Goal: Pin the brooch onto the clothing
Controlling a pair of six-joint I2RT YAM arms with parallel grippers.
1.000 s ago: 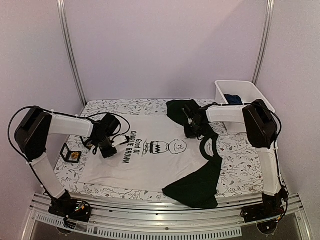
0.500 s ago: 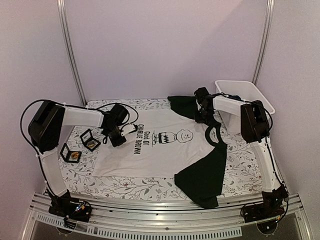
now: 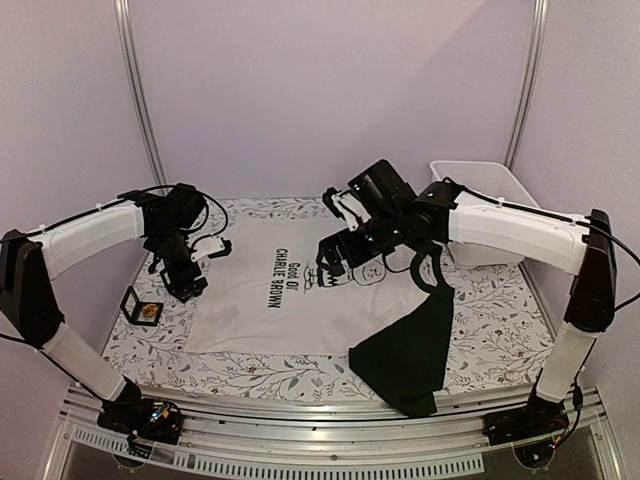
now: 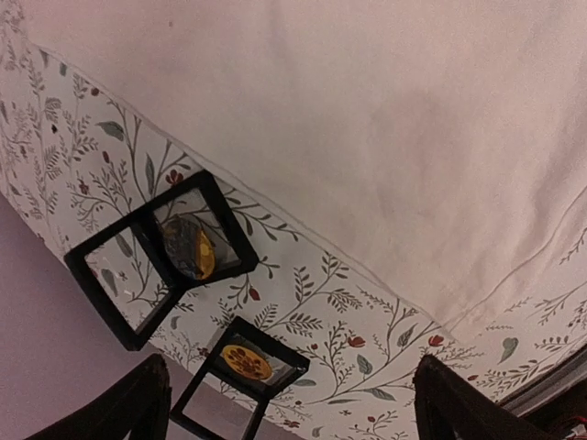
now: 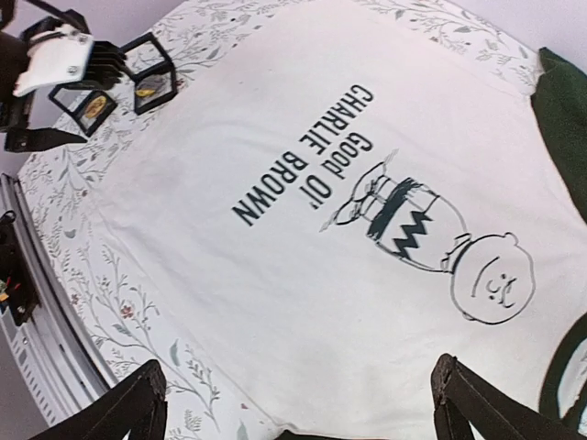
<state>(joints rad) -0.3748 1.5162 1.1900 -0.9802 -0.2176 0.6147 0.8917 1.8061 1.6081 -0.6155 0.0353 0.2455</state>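
Brooch (image 4: 246, 360) sits cased at the left, beside the shirt (image 3: 300, 320); small, rigid, likely best pinched by its rim; left gripper (image 3: 188, 284) near it, jaws released. Shirt lies flat, soft, apt to bunch; right gripper (image 5: 298, 394) over it, jaws spread.

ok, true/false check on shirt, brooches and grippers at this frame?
1. The left gripper and right gripper are open and empty. True.
2. The shirt lies flat, print up. True.
3. A brooch is pinned on the shirt. False: both brooches sit in black frames on the cloth beside it.
4. The right gripper is over the frames. False: it is over the shirt's print; the left gripper is near the frames.
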